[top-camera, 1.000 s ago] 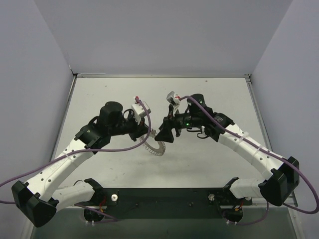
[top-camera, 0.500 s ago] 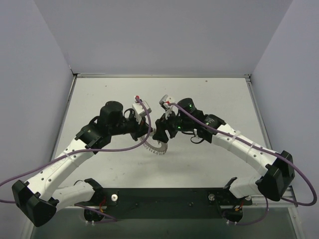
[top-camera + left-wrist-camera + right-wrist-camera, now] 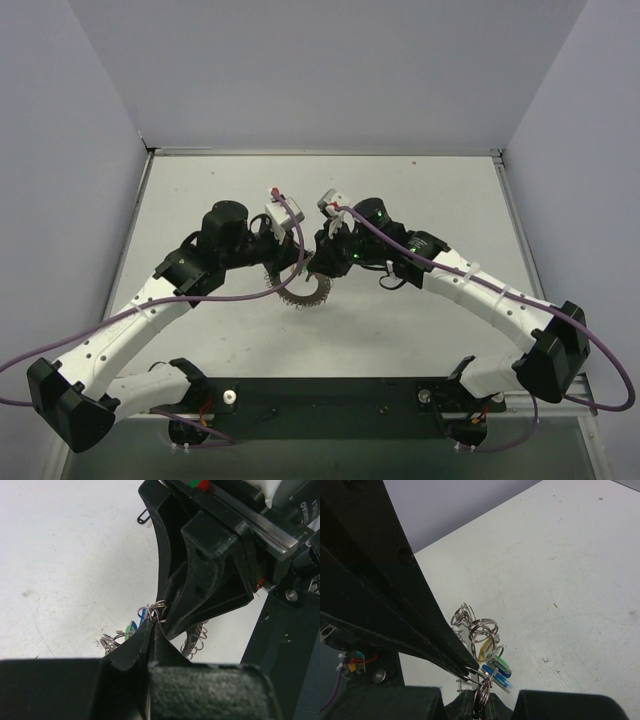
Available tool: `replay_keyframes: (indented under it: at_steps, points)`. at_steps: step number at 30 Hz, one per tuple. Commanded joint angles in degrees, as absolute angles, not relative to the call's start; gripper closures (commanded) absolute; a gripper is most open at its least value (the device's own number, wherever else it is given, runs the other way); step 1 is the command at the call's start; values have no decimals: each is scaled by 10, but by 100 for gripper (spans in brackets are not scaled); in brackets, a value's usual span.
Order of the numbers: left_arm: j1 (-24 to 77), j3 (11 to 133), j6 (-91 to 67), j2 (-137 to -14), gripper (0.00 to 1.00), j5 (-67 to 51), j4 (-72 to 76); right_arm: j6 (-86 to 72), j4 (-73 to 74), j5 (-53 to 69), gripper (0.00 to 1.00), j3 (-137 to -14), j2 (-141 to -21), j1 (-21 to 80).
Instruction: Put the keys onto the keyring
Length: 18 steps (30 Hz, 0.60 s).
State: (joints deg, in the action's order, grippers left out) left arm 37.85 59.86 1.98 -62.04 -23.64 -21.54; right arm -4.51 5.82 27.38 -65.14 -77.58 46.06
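White tabletop (image 3: pixel 420 190), both grippers meeting mid-frame at the keyring (image 3: pixel 306 294).
Left gripper (image 3: pixel 150 630) pinched shut on keyring; right gripper (image 3: pixel 479 701) closed on the coloured keys (image 3: pixel 496 670)' wire loop; threading looks unfinished.

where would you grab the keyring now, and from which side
Probably the free near arc of the keyring, coming from above with one finger through its hole. That arc shows clear, while the far side is crowded by the left gripper, the right gripper and the coloured keys.
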Motion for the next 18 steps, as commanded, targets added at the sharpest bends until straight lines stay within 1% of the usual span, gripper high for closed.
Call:
replay_keyframes:
  at_steps: [1, 2, 3, 4, 6, 7, 11, 18]
  points:
    - [383, 625, 3, -589, 81, -220, -175, -45, 23, 270, 100, -642, -765, 437]
    - [383, 622, 4, -585, 71, -209, -169, -44, 19, 287, 100, -638, -761, 434]
    - [382, 621, 3, -579, 63, -205, -164, -41, 18, 296, 100, -632, -755, 425]
    - [382, 619, -13, -568, 47, -201, -161, -38, 18, 302, 100, -628, -752, 421]
    - [379, 613, -15, -556, 36, -193, -154, -32, 16, 329, 100, -620, -738, 408]
    - [377, 613, -15, -547, 28, -193, -154, -26, 15, 339, 100, -612, -735, 403]
    - [360, 621, -4, -539, 23, -202, -195, -7, 17, 379, 100, -597, -712, 392]
    - [314, 646, 36, -563, 24, -297, -273, 25, 55, 424, 100, -599, -684, 391]
